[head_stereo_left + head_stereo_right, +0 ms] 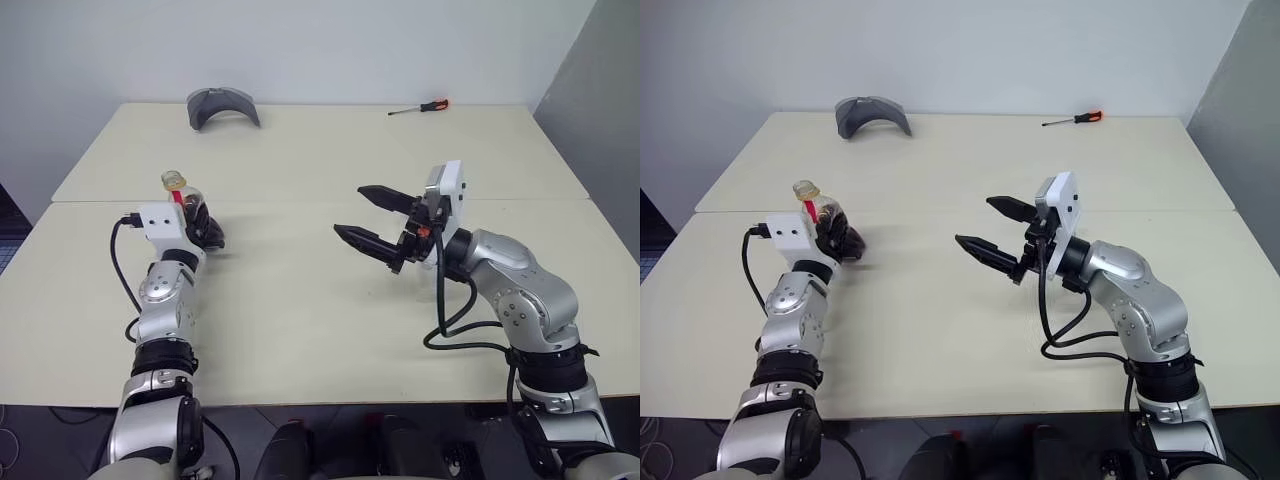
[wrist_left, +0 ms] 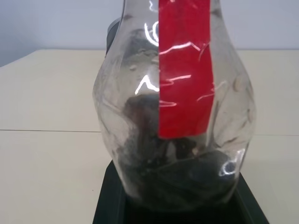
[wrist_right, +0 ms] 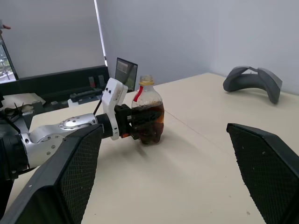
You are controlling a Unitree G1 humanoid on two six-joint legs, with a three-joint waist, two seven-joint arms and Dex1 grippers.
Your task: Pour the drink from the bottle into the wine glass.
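Bottle in the grip of the left gripper, standing upright on the cream table at the robot's left, its yellow cap on and the dark drink filling the lower body beneath a red label strip. The jaws pinch the bulbous body low down, a hold that looks suited to lifting and tipping. The right gripper hangs above the table's middle, well apart from the bottle, its jaws spread wide and holding nothing. At the table's far edge lie a grey curved object and a red-handled screwdriver, both clear of the work. Pouring is already over.
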